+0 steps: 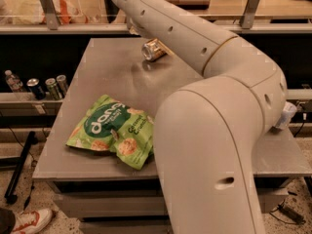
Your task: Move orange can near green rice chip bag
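Small orange-gold drink can (154, 50), silver ends: lies on side, far part of smooth grey metal table (102, 72), well apart from crinkled bright green snack pouch (112, 130) at near left. Glossy white arm (214, 130) covers table's right half, touching can's right edge. Gripper (130, 29): pale sliver under arm, just left of can; open or closed, cannot tell. 3 dark cans (47, 87), clear bottle (12, 81) on left shelf.

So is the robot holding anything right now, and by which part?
Cannot be told: the gripper shows only as a pale sliver under the arm. The orange can lies on its side on the table, partly behind the arm.
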Motion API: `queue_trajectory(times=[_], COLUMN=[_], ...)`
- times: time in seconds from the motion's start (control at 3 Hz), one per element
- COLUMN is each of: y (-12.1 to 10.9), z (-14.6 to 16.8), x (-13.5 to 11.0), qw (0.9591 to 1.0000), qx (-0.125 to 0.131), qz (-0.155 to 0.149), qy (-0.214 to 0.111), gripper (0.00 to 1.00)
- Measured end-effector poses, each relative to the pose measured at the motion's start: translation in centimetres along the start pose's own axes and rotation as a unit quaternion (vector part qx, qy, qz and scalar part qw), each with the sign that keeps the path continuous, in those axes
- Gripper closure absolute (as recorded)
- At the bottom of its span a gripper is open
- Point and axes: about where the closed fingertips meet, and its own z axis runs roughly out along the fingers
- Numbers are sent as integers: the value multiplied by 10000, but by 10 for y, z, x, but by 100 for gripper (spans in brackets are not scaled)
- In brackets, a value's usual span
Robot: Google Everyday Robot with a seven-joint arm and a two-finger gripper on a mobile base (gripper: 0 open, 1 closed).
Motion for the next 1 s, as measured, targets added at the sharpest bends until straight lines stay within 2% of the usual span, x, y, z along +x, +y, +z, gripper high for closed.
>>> queue_trajectory(times=[0.67, 1.0], y=[4, 11], z=[15, 19], x=[-7, -4], qw=[9999, 9997], qx=[-100, -132], qz=[14, 139], qy=[-133, -162], gripper=[0, 18])
